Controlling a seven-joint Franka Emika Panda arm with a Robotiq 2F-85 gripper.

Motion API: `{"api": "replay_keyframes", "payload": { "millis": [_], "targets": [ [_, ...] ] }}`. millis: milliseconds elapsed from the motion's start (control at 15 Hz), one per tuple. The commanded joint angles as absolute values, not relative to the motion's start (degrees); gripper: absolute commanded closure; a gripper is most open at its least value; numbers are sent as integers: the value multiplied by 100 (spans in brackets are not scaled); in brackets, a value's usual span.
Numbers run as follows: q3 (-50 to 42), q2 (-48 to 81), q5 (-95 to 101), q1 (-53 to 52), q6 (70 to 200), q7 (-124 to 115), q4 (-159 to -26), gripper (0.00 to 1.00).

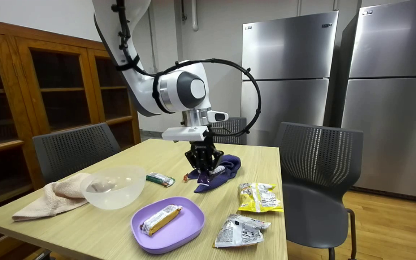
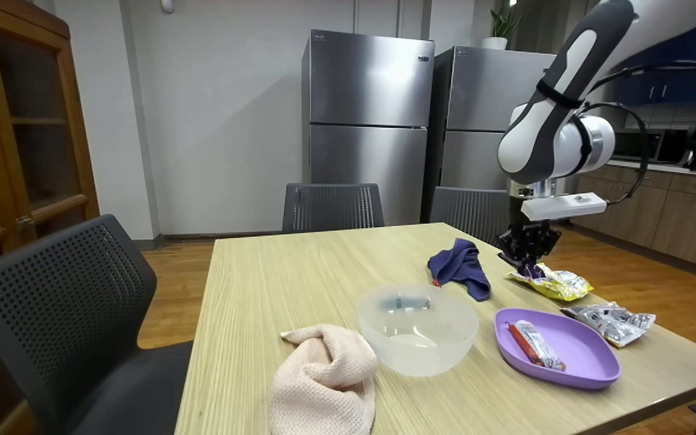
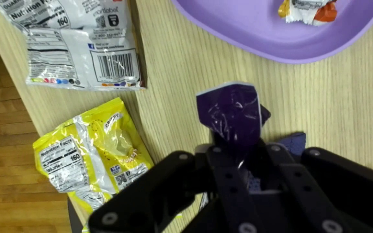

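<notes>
In an exterior view, a crumpled pale-pink woven cloth (image 1: 58, 196) lies at the left of the frame on the pale wooden table (image 1: 99, 233), right beside a round, frosted translucent bowl (image 1: 116, 195). Just left of centre comes a small green-and-silver wrapped bar (image 1: 159, 179); below it, a rounded lilac plate (image 1: 190, 218) carries an orange-and-white wrapped bar (image 1: 161, 219). In the middle, the black pincer (image 1: 204, 171) is clenched on a glossy dark-purple packet (image 1: 203, 179), which sticks out past its fingertips, in front of a crumpled navy cloth (image 1: 231, 167). Farther right, a crinkled silver snack bag (image 1: 238, 232) lies at the bottom, with a yellow-and-silver snack bag (image 1: 262, 198) above it near the table's edge.
</notes>
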State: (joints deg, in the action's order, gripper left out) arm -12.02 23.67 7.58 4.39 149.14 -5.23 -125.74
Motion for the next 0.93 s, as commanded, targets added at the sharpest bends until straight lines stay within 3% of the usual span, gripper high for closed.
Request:
{"api": "replay_keyframes", "payload": {
  "millis": [0, 867],
  "targets": [
    [-1289, 1484, 1036, 278, 15114, -778, -13523, 95],
    [-1118, 220, 2251, -15, 15066, -2518, -15447, 95]
  ]
}}
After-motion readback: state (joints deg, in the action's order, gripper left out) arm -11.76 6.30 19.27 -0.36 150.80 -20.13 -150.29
